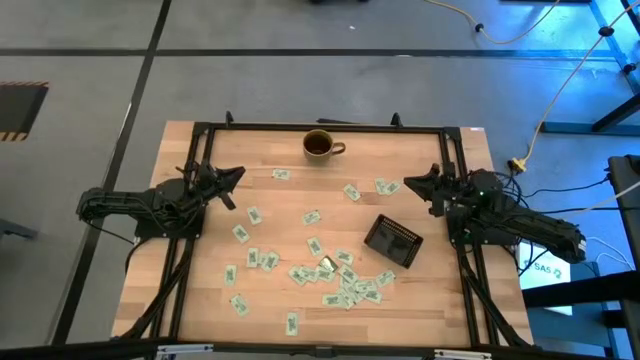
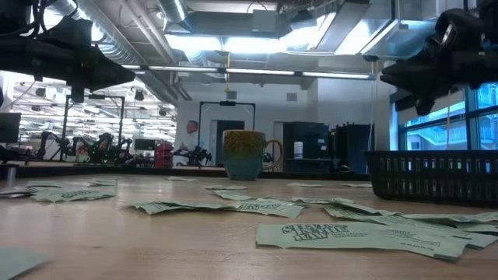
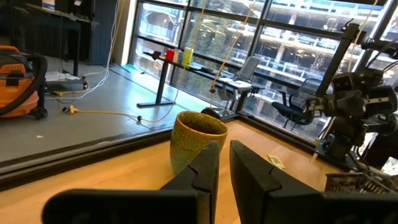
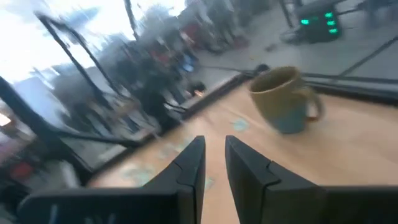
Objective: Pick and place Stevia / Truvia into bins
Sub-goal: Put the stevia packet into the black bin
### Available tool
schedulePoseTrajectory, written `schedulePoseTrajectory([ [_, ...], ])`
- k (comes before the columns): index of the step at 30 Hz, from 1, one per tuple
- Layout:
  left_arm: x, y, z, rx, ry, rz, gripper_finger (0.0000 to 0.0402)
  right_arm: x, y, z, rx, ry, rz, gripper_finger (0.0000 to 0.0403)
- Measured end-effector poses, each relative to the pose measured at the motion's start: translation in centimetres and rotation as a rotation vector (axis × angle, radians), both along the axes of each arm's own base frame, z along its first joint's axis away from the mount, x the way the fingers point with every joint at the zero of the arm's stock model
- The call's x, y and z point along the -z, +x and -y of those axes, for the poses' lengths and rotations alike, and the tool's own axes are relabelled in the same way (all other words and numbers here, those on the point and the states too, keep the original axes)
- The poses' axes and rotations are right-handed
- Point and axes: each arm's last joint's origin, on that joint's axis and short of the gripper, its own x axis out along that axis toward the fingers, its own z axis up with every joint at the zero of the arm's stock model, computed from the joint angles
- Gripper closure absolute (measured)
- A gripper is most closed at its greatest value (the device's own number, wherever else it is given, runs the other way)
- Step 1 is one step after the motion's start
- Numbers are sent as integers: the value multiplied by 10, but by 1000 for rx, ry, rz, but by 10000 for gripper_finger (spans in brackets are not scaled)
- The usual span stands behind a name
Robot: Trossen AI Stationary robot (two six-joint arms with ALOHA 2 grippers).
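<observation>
Wooden tabletop (image 1: pixel 200 300) fills the middle of the overhead frame, and we're looking at sachets (image 1: pixel 340 285) scattered all across it, thickest in the lower centre, with strays running up toward the brown mug (image 1: pixel 320 146) at top centre. Our black tray (image 1: pixel 392 241) sits right of centre, just above and to the right of that main pile, and from above we can't make out any sachet inside it, so by our reading the sorting has barely begun and nearly everything is left to do. Left gripper (image 1: pixel 232 178) hovers at the left side of the table, clear of the sachets, fingers drawn close with only a thin slit between them and nothing held. Right gripper (image 1: pixel 412 184) hangs at the right side, above the tray in the frame, fingers likewise narrow and empty. From table height the nearest sachets lie flat, some overlapping, so we expect picking single ones will take care.
</observation>
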Motion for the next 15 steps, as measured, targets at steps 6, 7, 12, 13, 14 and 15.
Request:
schedulePoseTrajectory([
  [6,0,0,0,-2,-1,1,368,-29,5,7,120,-28,-350,336],
  [7,0,0,0,-8,-1,1,368,-33,9,9,140,-17,-405,336],
  [12,0,-2,-2,-80,1,-4,368,-47,41,25,213,97,-599,336],
  [13,0,-2,-2,-99,4,-7,368,-47,48,29,224,135,-644,336],
  [14,0,-2,-3,-115,6,-10,368,-45,54,34,235,170,-700,336],
  [15,0,-2,-3,-127,6,-11,368,-41,59,38,245,195,-771,336],
])
